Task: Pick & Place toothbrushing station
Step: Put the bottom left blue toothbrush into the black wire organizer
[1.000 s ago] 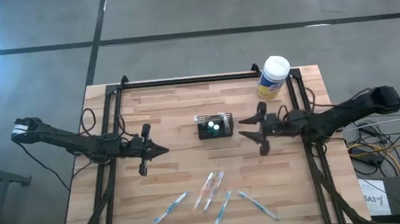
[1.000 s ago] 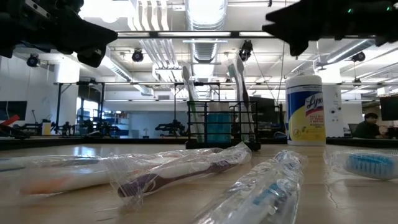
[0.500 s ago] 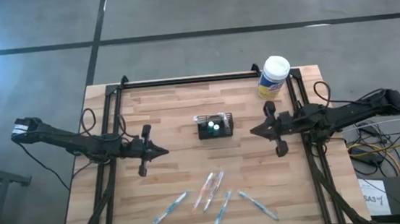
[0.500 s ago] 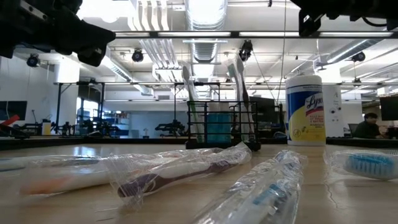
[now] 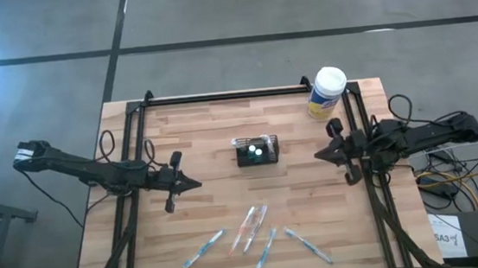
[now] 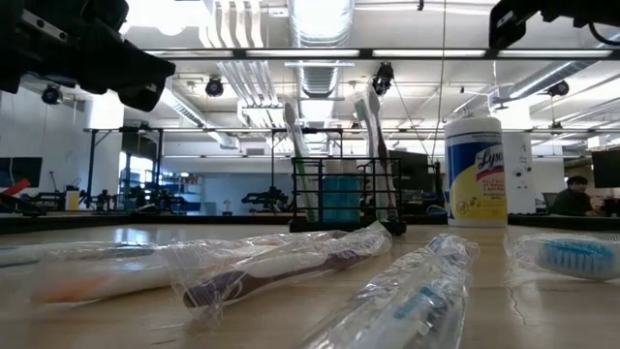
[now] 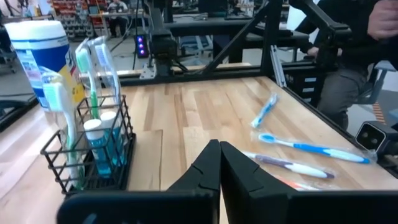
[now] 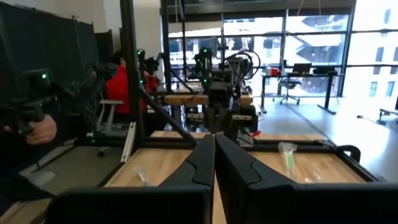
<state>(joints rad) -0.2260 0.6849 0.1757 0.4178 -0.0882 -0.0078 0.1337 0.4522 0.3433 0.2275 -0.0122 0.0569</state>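
Left gripper [image 5: 193,182] pinched fully together, holding nothing, hanging over the left half of the table [image 5: 212,128], tips aimed toward the middle. Same deal in the left wrist view [image 7: 219,163]: fingers pressed flat against each other, nothing between them.

Right gripper [image 5: 319,154] also clamped together on nothing, sitting out by the table's right edge, well apart from everything on the wood. Right wrist view [image 8: 214,155] shows the two fingers meeting tip to tip.

Toothbrushing station [image 5: 257,151] parked upright around the table's centre, roughly between the two grippers, touched by neither. Black wire mesh, with toothbrushes [image 7: 93,78] standing up in it and poking well above the rim.

Yellow-and-blue wipes canister [image 5: 326,92] at the back right corner. Several loose wrapped toothbrushes [image 5: 254,225] scattered along the front edge.
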